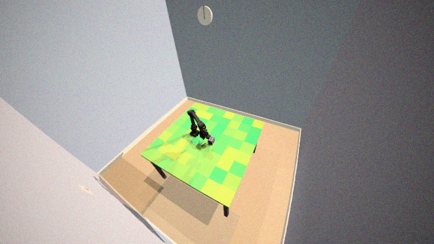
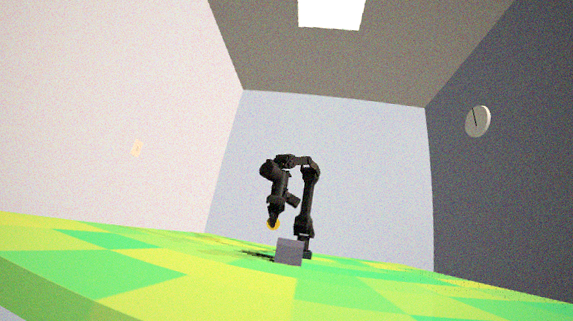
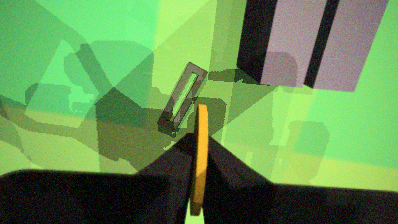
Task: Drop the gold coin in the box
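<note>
My gripper (image 3: 196, 141) (image 2: 272, 224) is shut on the gold coin (image 3: 201, 167) (image 2: 276, 224), which stands edge-on to the wrist camera between the fingertips. The coin is in the air, above table height. The holder (image 3: 182, 100) lies below it on the table, its recess empty, turned at a slant to the coin in the wrist view. The grey box (image 3: 290, 55) (image 2: 289, 252) (image 1: 211, 140) stands at the upper right of the wrist view. The dark slot (image 3: 321, 42) runs along its lid, leaning slightly relative to the coin. The box's far end is cut off there.
The table (image 1: 234, 157) has a green and yellow patchwork top. The arm's shadows fall across it around the holder and the box. In the exterior view the box stands in front of the arm's base (image 2: 306, 254), and the gripper is up and left of the box.
</note>
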Controlling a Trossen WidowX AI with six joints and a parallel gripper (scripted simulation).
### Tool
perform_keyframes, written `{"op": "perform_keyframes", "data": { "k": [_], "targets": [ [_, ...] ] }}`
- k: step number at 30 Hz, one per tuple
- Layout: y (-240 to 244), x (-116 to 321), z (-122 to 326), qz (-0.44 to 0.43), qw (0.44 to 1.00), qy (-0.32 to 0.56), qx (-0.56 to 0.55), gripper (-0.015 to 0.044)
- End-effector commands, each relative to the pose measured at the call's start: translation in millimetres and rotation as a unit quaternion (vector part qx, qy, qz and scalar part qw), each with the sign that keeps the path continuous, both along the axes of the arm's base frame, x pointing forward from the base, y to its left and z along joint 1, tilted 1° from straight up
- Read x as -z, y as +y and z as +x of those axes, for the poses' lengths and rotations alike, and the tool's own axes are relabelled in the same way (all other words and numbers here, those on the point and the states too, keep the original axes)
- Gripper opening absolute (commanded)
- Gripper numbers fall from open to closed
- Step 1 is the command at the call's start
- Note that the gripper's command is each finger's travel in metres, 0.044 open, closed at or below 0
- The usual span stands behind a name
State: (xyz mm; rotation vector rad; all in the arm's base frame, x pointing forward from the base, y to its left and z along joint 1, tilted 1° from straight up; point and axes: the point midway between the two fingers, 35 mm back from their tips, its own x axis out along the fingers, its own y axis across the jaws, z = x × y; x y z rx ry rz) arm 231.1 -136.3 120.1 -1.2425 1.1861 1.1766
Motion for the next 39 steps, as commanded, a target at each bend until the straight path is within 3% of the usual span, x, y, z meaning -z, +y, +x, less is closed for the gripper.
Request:
{"op": "perform_keyframes", "data": {
  "k": [1,39],
  "targets": [
    [4.0,0.1,6.2,-0.001,1.000,0.002,0.000,0.0000],
    [69.3,-2.8,66.5,0.004,1.000,-0.003,0.001,0.0004]
  ]
}}
